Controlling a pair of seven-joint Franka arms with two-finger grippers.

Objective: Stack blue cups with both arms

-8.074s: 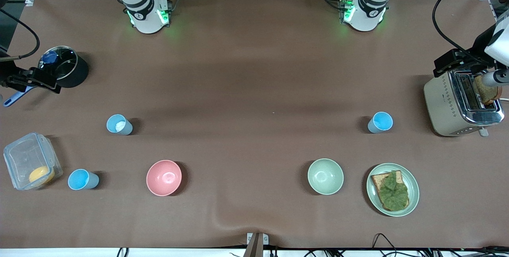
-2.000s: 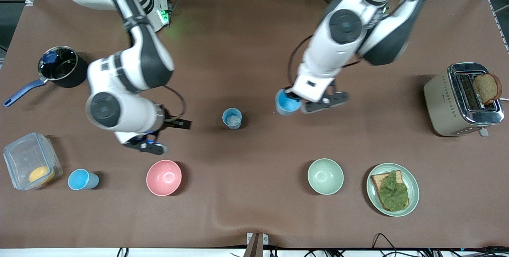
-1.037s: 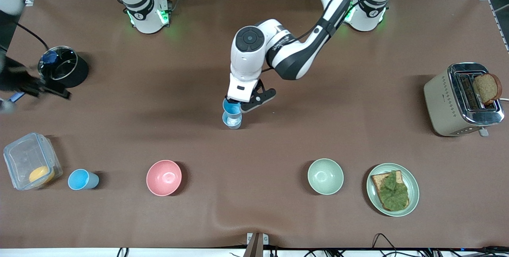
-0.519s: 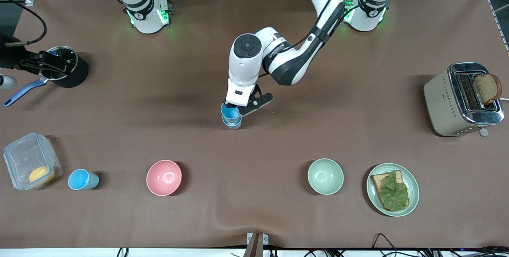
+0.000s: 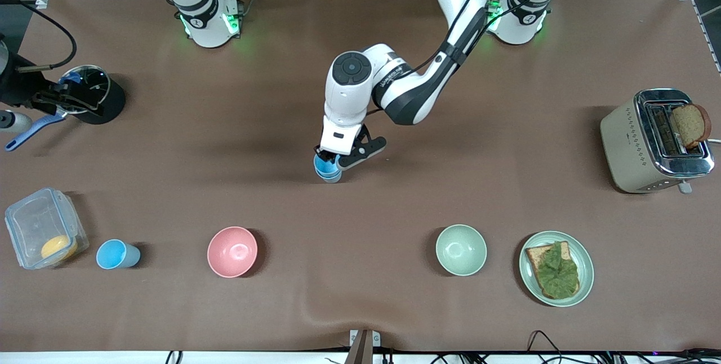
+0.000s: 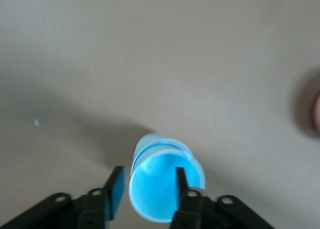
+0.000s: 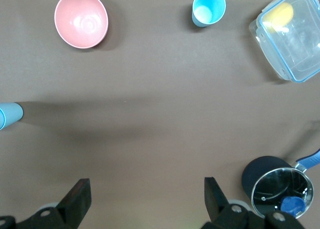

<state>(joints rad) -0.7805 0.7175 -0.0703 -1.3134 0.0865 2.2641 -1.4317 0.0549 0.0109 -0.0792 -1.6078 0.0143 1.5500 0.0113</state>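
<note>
Two blue cups [image 5: 328, 171] stand nested in the middle of the table; in the left wrist view the upper cup [image 6: 162, 186] sits inside the lower one. My left gripper [image 5: 333, 159] is right over them, open [image 6: 148, 183]. One finger [image 6: 116, 189] is outside the rim with a small gap and the other is over the cup's mouth. A third blue cup [image 5: 116, 254] stands upright near the right arm's end; it also shows in the right wrist view [image 7: 208, 7]. My right gripper [image 5: 59, 99] hangs open and empty [image 7: 147, 199] by the black pot.
A black pot [image 5: 93, 96] and a clear box [image 5: 42, 234] with a yellow item are at the right arm's end. A pink bowl [image 5: 232, 251], a green bowl [image 5: 461, 249], a plate with toast [image 5: 586, 288] and a toaster [image 5: 648, 144] also stand on the table.
My left gripper carried a blue cup over the middle cup, lowered it in and now stands open around its rim. The right arm drew back toward the pot.
</note>
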